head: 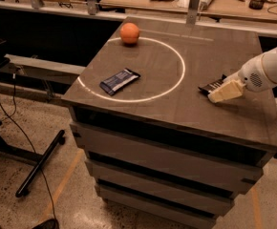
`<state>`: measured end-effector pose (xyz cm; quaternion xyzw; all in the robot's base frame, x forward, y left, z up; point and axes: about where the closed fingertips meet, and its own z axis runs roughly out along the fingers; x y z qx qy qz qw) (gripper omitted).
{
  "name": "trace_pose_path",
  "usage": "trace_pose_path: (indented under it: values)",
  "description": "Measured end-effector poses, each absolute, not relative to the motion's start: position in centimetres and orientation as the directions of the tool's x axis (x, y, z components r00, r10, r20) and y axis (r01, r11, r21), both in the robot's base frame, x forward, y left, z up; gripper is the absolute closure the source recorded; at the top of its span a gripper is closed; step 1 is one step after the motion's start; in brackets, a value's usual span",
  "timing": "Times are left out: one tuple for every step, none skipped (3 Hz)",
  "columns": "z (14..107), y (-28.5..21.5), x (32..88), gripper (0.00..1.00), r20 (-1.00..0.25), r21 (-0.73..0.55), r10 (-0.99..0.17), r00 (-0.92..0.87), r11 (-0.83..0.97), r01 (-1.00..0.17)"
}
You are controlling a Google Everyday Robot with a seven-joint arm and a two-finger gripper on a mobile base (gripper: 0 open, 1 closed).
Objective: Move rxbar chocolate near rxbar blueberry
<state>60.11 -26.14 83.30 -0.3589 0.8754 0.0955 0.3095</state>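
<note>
The rxbar blueberry [120,80], a dark blue wrapped bar, lies flat on the left part of the table top, just inside the white circle's lower left arc. The rxbar chocolate [210,85], a black wrapped bar, is at the right side of the table, just outside the circle, with its right end hidden between the cream fingers. My gripper [223,91] reaches in from the right on a white arm and is shut on the black bar, low over the table surface.
An orange ball [129,33] sits at the back of the brown table [176,113], on the white painted circle [182,63]. Benches with clutter stand behind. A black stand leg and cable lie on the floor at left.
</note>
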Motion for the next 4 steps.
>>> trace_pose_path:
  values:
    - [84.3,-25.9,60.1,0.98,-0.623,-0.088,-0.583,-0.522,0.715,-0.694]
    - [87.0,-26.0,61.1,1.00,-0.644,-0.157,-0.605,-0.468,0.704,-0.693]
    - [90.9,-24.6,62.9,1.00,-0.674,-0.239,-0.639,-0.371,0.664,-0.709]
    - [91.4,-21.9,64.0,1.00,-0.690,-0.242,-0.655,-0.309,0.611,-0.754]
